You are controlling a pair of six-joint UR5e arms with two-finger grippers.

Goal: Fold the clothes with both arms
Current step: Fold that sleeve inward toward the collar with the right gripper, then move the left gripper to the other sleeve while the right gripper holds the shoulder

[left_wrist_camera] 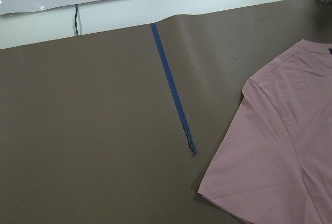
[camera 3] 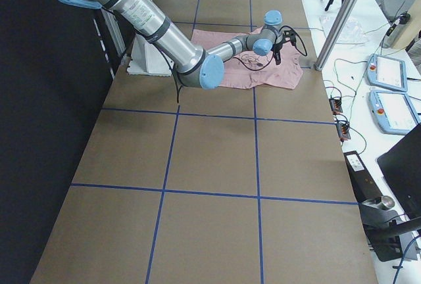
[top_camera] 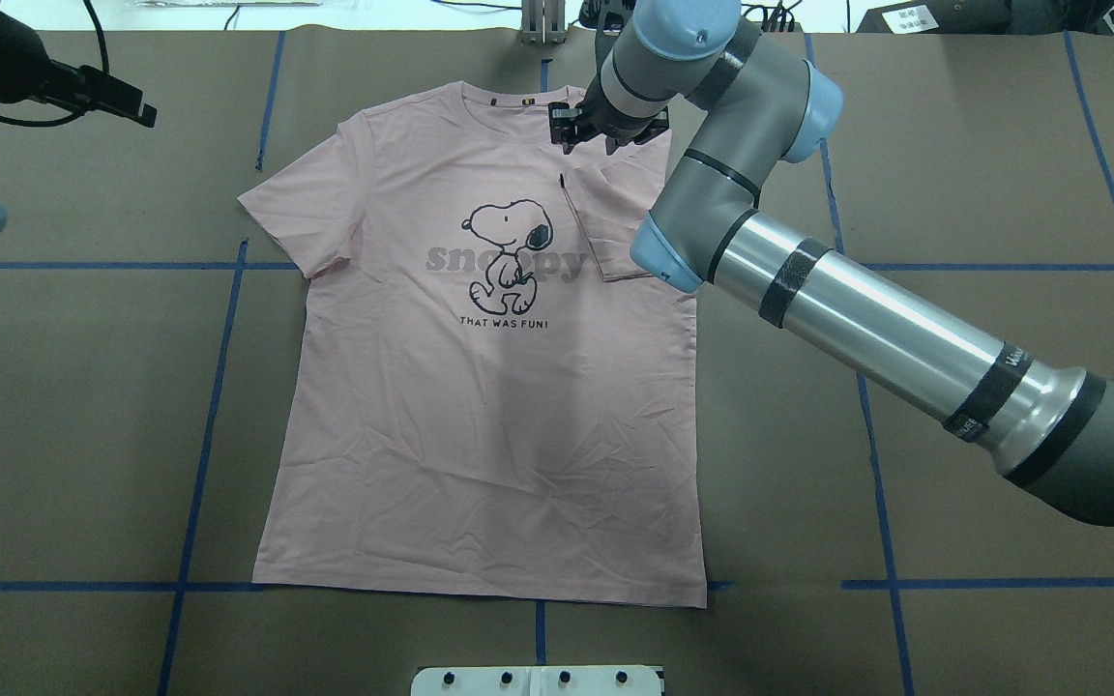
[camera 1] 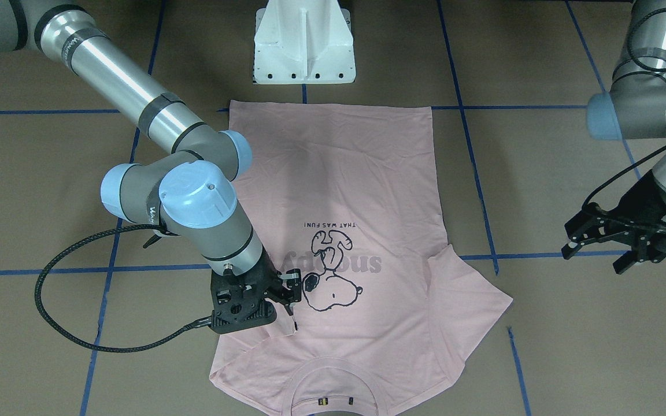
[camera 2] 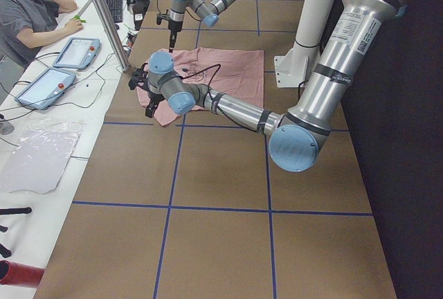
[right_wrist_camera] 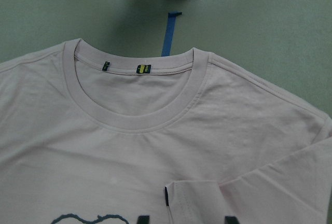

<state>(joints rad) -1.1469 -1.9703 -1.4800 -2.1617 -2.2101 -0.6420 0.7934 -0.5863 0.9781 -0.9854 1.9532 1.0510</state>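
Though over the T-shirt [camera 1: 356,173], right pincer [camera 1: 289,294] half hidden by its wrist.

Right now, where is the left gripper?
In the front-facing view the left gripper hangs open at the right edge, clear of the T-shirt and out beyond its flat sleeve.

Right pincer [top_camera: 607,135] above T-shirt [top_camera: 480,406] shoulder

Flat pink T-shirt [top_camera: 480,416], sleeve [top_camera: 615,222] folded in
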